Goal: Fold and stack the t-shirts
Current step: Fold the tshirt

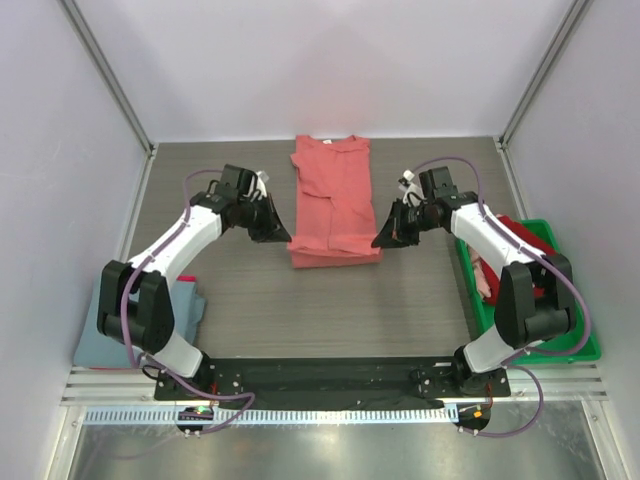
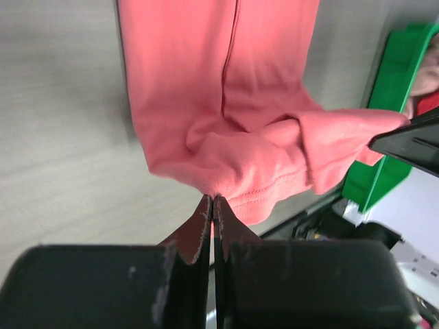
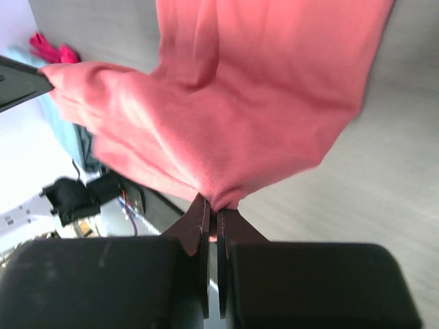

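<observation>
A coral-pink t-shirt (image 1: 333,195) lies on the table's middle, folded lengthwise into a narrow strip, collar at the far end. My left gripper (image 1: 282,238) is shut on its near left corner, and my right gripper (image 1: 384,240) is shut on its near right corner. Both hold the near hem slightly lifted. In the left wrist view the pinched hem (image 2: 226,179) bunches at the fingertips (image 2: 212,200). In the right wrist view the cloth (image 3: 226,137) hangs from the closed tips (image 3: 214,202). A folded grey-blue shirt (image 1: 100,335) lies at the near left.
A green bin (image 1: 575,345) with red and pale garments stands at the right edge, under my right arm. White enclosure walls surround the table. The black base rail runs along the near edge.
</observation>
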Robot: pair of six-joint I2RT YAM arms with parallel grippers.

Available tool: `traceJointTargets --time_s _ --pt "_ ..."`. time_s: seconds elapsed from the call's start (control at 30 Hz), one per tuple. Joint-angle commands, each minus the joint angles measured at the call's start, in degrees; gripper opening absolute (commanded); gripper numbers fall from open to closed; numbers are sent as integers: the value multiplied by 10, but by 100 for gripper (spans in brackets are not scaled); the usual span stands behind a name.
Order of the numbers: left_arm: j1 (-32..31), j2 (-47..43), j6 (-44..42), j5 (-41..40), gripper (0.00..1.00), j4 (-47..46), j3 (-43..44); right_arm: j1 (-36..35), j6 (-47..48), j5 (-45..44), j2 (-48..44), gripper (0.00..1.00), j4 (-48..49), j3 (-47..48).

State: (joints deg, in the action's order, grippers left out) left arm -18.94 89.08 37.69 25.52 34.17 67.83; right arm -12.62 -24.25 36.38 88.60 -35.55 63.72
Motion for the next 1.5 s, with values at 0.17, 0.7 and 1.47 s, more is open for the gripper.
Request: traceJointTargets --time_s 0.17,0.7,1.47 --pt "20 82 -38 -6 0 -50 100 23 14 -31 82 1 65 94" --pt "22 279 -98 -65 0 -87 301 29 54 -60 298 1 105 304" --pt "33 197 -19 -4 47 -62 126 94 27 -10 206 61 50 107"
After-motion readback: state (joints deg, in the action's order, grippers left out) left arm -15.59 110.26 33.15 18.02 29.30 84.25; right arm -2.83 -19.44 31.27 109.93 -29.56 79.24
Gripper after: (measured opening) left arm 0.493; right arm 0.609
